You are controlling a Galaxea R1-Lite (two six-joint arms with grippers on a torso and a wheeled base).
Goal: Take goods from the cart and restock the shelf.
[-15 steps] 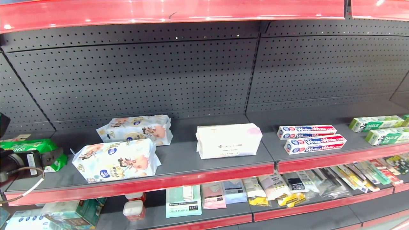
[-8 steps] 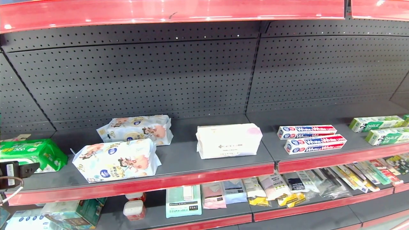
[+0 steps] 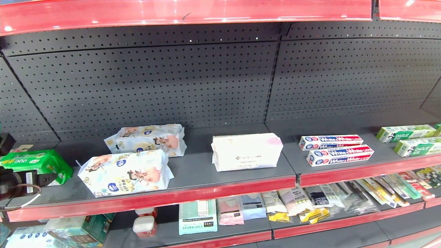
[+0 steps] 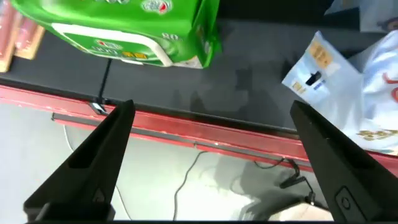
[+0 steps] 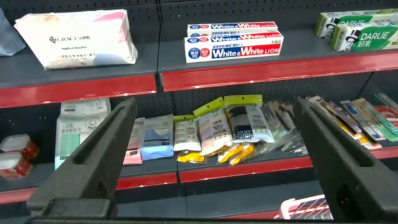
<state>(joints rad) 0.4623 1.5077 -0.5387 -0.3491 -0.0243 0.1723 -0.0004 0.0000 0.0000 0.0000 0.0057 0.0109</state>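
A green pack lies at the far left of the grey shelf. My left gripper hangs open and empty just in front of the shelf's red front edge, a little short of the pack. Its wrist is at the left border of the head view. To the right lie two cartoon-print packs, a white pack and toothpaste boxes. My right gripper is open and empty, held back from the shelves.
Green toothpaste boxes lie at the far right. The lower shelf holds flat packets, small bagged goods and boxes. A white basket corner is below. A red-edged shelf overhangs above.
My left gripper drew back from the green pack toward the left edge, then came a little forward again. The green pack stays lying on the shelf.
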